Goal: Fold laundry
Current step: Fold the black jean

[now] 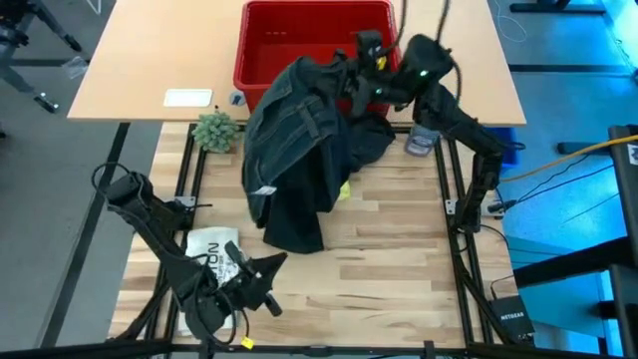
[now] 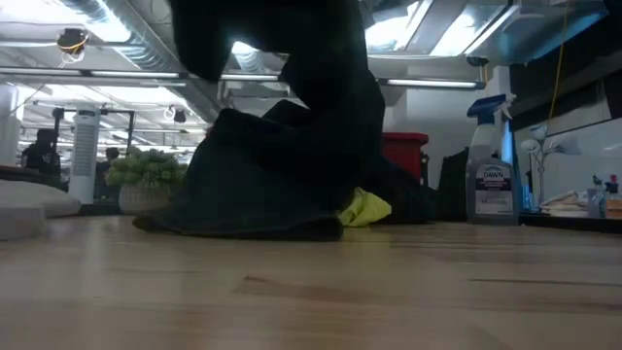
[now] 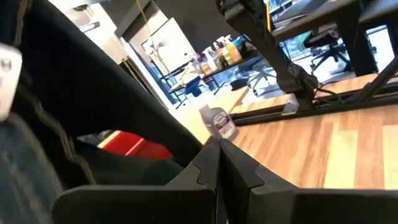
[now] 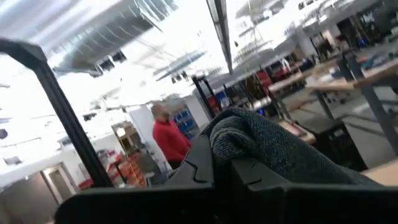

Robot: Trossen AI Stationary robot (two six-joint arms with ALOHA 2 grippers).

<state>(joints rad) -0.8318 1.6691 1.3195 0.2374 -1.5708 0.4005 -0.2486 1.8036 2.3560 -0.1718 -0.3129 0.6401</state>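
Large dark trousers point(image 1: 294, 150) hang in a heap from my right gripper point(image 1: 351, 82), which is shut on them high up in front of the red basket. Their lower part point(image 2: 253, 219) rests on the table. A corner of the yellow T-shirt point(image 1: 344, 189) peeks out from under them on the right side point(image 2: 364, 207). My left gripper point(image 1: 277, 261) is near the table's front edge, level, pointing right, fingers shut point(image 3: 217, 162) with nothing between them. The trousers point(image 3: 56, 124) hang close beside it. My right gripper pinches a bunched fold of the trousers point(image 4: 249, 140) between its two fingers; the dark cloth bulges over the fingertips. The trousers hang slack below the gripper, and their lower end point(image 1: 294, 229) lies on the table.
A red basket point(image 1: 314, 40) stands at the far edge, a small green plant point(image 1: 214, 130) to its left, and a spray bottle point(image 1: 422, 140) at the right. A flat white printed item point(image 1: 211, 247) lies under my left arm. A person in red point(image 4: 169, 140) stands far off.
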